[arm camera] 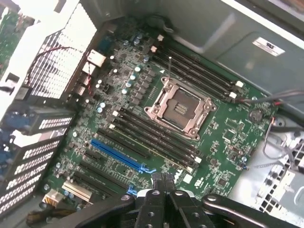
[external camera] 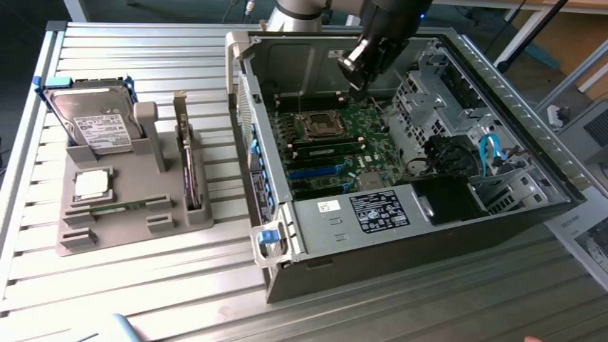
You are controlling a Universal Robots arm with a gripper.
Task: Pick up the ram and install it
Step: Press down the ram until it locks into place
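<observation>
Overhead, end effector point(arm camera: 164, 183) fingers pressed together, empty, above motherboard point(arm camera: 156, 118); exterior view shows ram point(external camera: 122, 207) on holder point(external camera: 124, 221).

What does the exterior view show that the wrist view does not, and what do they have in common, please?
The exterior view alone takes in the gray holder on the slatted table, carrying the hard drive, the square processor chip and the ram lying in its slot, plus the whole computer case. The wrist view alone shows the blue slot close up and the gripper with its fingers together, holding nothing. Both share the green motherboard and the empty processor socket.
</observation>
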